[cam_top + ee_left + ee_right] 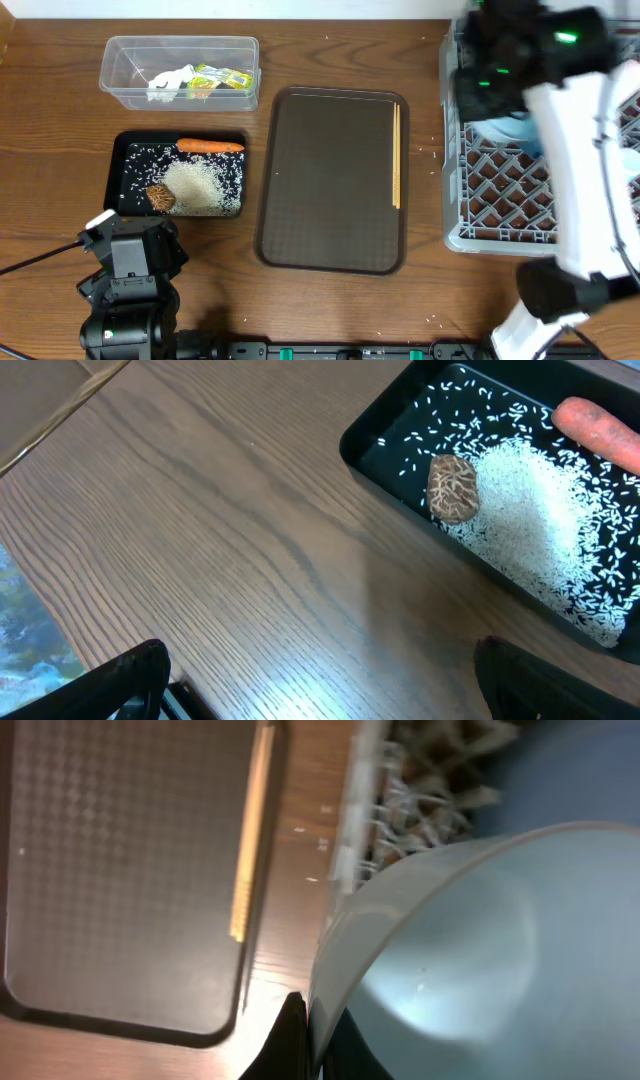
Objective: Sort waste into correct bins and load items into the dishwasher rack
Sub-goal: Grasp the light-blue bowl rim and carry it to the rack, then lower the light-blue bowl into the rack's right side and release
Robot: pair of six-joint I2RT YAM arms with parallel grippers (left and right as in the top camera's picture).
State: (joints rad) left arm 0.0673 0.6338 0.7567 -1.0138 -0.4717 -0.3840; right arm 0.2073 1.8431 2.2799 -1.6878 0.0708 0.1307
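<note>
Right gripper (303,1025), pinching the bowl (470,950) by its rim over the rack (500,205), should seat it squarely between pegs; left gripper (320,680) waits, spread.

Soft, even light is falling from above, leaving only faint shadows on the wooden table (330,300). In the overhead view the right arm (575,130) is smearing with motion blur. The right wrist view is blurring throughout, with the pale blue vessel (470,950) looming out of focus, while the rice grains (540,520) are showing crisply in the left wrist view.

Lab: robot arm (128,270), wooden table (50,150).
</note>
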